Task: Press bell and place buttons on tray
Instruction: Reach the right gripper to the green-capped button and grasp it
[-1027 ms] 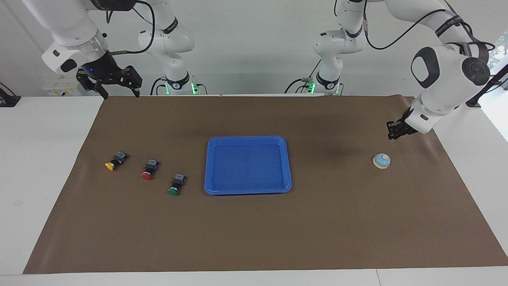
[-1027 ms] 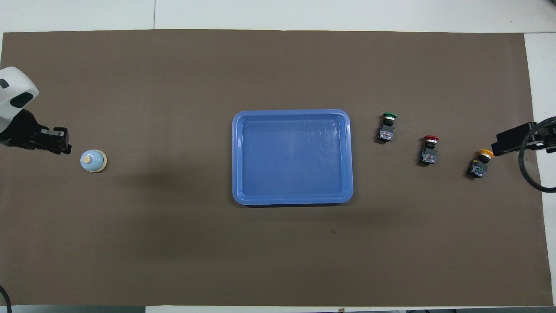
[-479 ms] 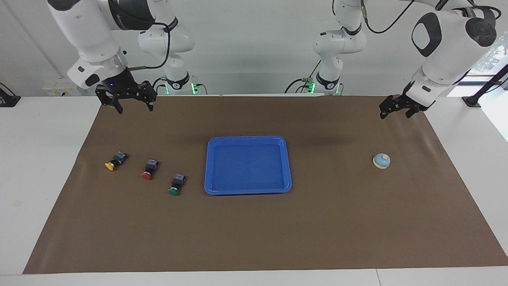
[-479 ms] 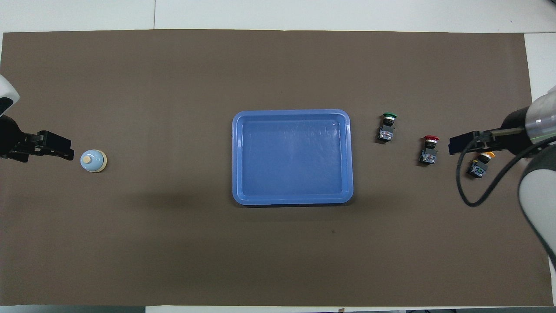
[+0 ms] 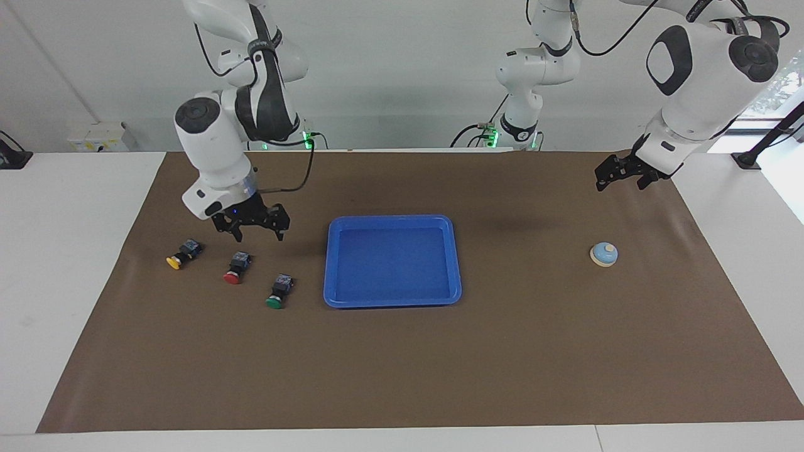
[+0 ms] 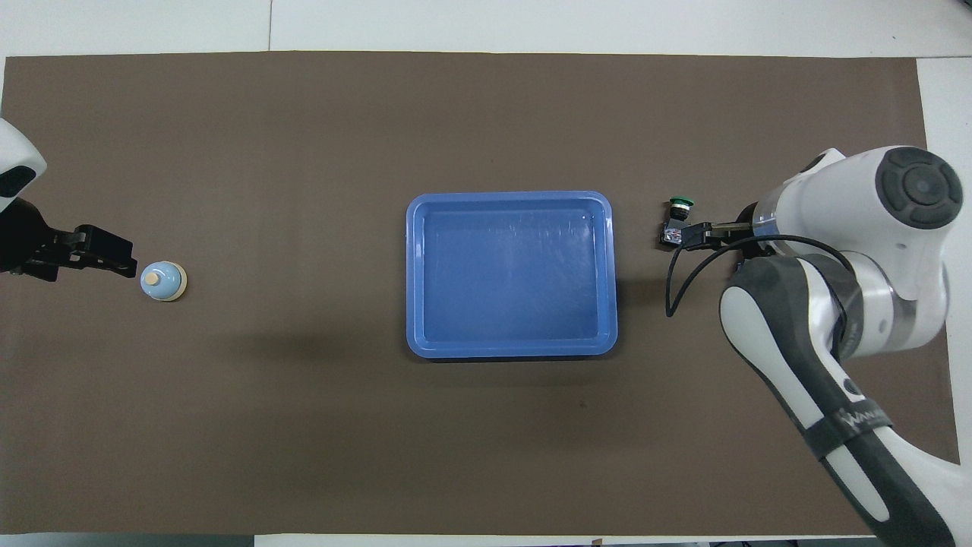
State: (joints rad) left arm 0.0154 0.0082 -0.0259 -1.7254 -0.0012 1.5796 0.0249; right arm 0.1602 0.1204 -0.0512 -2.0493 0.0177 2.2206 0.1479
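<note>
The bright-blue tray (image 5: 392,263) lies empty mid-table; it also shows in the overhead view (image 6: 512,273). The yellow button (image 5: 179,254), red button (image 5: 236,267) and green button (image 5: 278,292) lie on their sides in a row toward the right arm's end. My right gripper (image 5: 259,233) is open and empty, well above the mat, between the red and green buttons. Overhead, the right arm hides the red and yellow buttons; the green button (image 6: 677,222) shows beside the right gripper (image 6: 695,237). The bell (image 5: 604,254) (image 6: 162,280) stands toward the left arm's end. My left gripper (image 5: 620,183) (image 6: 114,258) hangs open in the air beside the bell.
A brown mat (image 5: 402,364) covers the table. A black cable (image 6: 676,289) loops from the right arm's wrist.
My right gripper has swung down and toward the tray, from the mat's corner to well above the mat near the red and green buttons. My left gripper has risen away from the bell, then held.
</note>
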